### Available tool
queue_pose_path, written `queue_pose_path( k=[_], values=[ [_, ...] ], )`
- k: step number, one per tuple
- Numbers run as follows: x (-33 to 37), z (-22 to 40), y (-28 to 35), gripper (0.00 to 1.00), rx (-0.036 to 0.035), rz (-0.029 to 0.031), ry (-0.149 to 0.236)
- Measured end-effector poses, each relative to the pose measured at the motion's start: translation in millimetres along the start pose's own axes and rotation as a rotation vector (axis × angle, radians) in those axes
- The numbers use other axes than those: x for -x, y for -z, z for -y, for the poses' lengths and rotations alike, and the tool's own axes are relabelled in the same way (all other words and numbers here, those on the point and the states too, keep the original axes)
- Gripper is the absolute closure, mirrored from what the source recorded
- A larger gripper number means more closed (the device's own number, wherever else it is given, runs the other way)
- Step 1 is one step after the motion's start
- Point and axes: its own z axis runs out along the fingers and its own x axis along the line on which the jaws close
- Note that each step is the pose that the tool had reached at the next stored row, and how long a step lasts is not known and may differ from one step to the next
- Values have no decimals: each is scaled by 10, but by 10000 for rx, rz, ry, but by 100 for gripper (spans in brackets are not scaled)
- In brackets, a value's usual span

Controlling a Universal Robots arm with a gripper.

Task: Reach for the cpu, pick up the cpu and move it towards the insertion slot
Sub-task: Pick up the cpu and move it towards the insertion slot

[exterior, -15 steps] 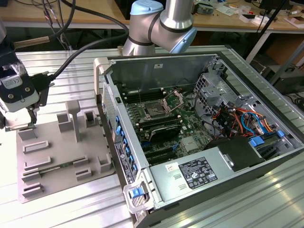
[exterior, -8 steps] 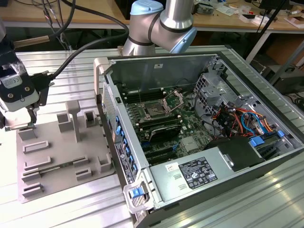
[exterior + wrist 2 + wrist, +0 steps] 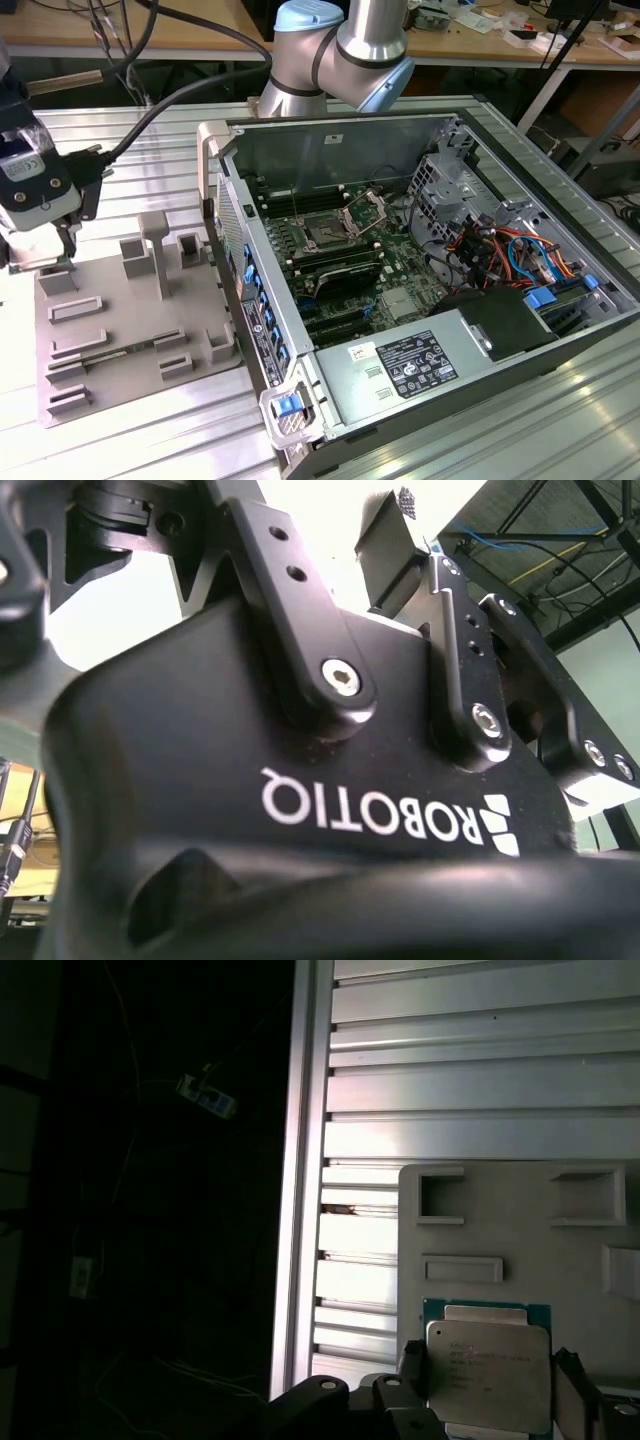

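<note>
The gripper [image 3: 490, 1355] hangs low over the grey fixture tray [image 3: 130, 335] at the exterior view's left. The tray lies on the ribbed metal desk [image 3: 150, 135] beside the open computer case [image 3: 330, 140]. In the first wrist view the cpu [image 3: 490, 1378] sits directly under the tool, over the near part of that tray. Its pale metal lid faces up, and a thin green strip of its board shows along one edge. The jaws stand on either side of it, close against two opposite edges, but I cannot tell whether they are pinching it or only bracketing it. Nor can I tell whether the chip is resting on the tray or is already clear of it.

I judge the chip to be light, rigid and thin, so weight is no concern. The lid looks smooth and is probably slippery. The underside, hidden here, is likely the delicate face, so I would not want it scraped or dropped. The place to hold it is by two opposite side edges, square and centred, with modest force. An off-centre grip would let so thin a plate twist or tilt.

The insertion slot [image 3: 325, 236] sits well apart, inside the case on the motherboard. Its metal bracket looks swung open beside the dark centre.
</note>
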Motion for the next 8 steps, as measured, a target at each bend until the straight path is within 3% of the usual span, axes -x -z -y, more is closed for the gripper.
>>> queue_pose_path(
  k=[8],
  values=[
    [0, -2, 33, 45, 0, 0, 0]
  ],
)
